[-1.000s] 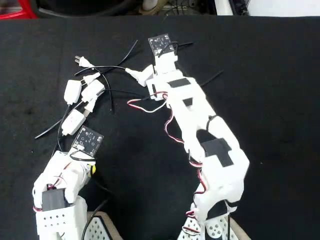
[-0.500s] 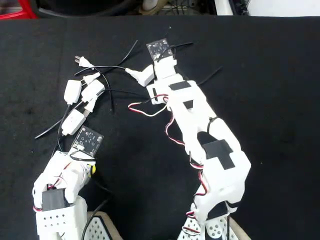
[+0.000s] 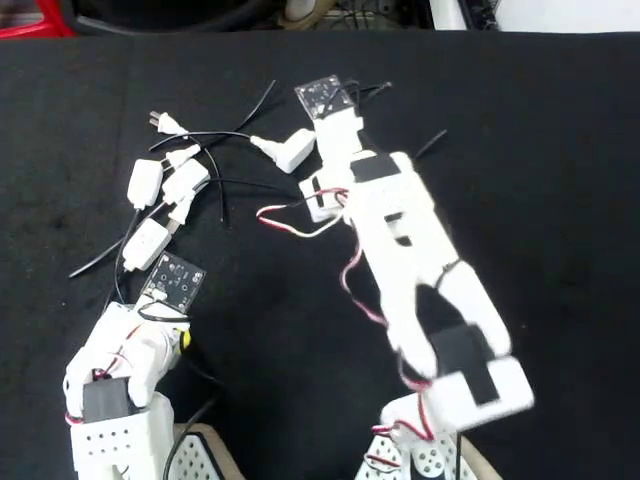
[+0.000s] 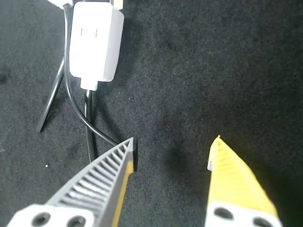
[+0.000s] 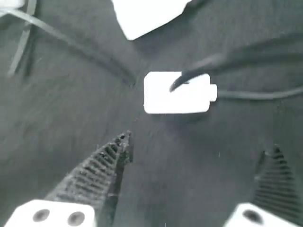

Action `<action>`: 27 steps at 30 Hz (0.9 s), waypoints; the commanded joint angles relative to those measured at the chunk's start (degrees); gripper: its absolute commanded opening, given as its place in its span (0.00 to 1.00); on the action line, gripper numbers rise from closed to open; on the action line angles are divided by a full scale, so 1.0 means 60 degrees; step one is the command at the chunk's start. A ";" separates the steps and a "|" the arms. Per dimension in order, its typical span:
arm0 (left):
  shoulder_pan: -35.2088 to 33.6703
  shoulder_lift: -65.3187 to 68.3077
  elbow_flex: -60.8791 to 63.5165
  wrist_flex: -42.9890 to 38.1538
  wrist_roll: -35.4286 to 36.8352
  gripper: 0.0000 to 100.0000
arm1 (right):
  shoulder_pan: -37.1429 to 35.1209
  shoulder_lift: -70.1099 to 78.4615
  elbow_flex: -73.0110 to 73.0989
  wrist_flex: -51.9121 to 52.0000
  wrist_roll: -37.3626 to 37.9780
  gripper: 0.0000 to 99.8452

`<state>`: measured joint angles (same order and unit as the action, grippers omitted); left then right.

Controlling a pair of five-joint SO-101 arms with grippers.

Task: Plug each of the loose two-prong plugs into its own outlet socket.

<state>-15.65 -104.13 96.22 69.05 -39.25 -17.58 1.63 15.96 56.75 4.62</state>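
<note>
The left gripper (image 4: 173, 139) stands open with a medium gap between its grey finger (image 4: 94, 184) and its yellow finger (image 4: 234, 179); between them is nothing, only the black cloth (image 4: 203, 61) of the table; ahead of the grey finger, a little outside the gap, lies a white socket block (image 4: 94, 40) with 2 narrow slots on its upper face; a black cable runs from the near end of this block toward the gripper, and another, from farther ahead, reaches the tip of the grey finger; whether it touches the tip I cannot tell

The right gripper (image 5: 200, 143) is open wide; its 2 dark fingers (image 5: 102, 175) hold nothing; straight ahead of the gap, near the fingertips but apart from them, a small white block (image 5: 165, 97) lies flat, with a short stub on 1 end and a thin cable (image 5: 255, 94) going out from it; a black cord (image 5: 222, 61) crosses over this block; whether it is a plug or a socket I cannot tell; farther ahead lies a second white piece (image 5: 147, 14), cut by the edge

In the high view a loose two-prong plug (image 3: 165, 125) lies with its 2 prongs free, well ahead of the left gripper, beyond a group of white blocks (image 3: 145, 182); a white adapter (image 3: 287, 150) lies just beside the wrist of the right arm
</note>
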 commanded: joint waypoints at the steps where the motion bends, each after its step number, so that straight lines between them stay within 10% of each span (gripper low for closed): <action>1: -0.0637 -0.0059 -0.0593 -0.0015 0.0879 0.25 | -0.0205 -0.1839 -0.0418 0.2051 0.0015 0.32; 8: -0.2264 0.0015 -0.2586 -0.0205 0.2491 0.25 | 0.0366 -0.2938 -0.0344 0.4513 -0.0088 0.09; 16: -0.1018 0.3297 -0.4139 -0.1773 0.3678 0.26 | 0.2007 -0.3040 0.2015 0.2857 -0.0029 0.07; 27: -0.0623 1.1311 -0.8007 -0.2242 0.0806 0.26 | 0.2374 -0.3026 0.5062 -0.1260 0.2593 0.07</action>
<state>-20.13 -46.90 55.34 57.19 -30.20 -3.69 -14.46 43.91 55.25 18.68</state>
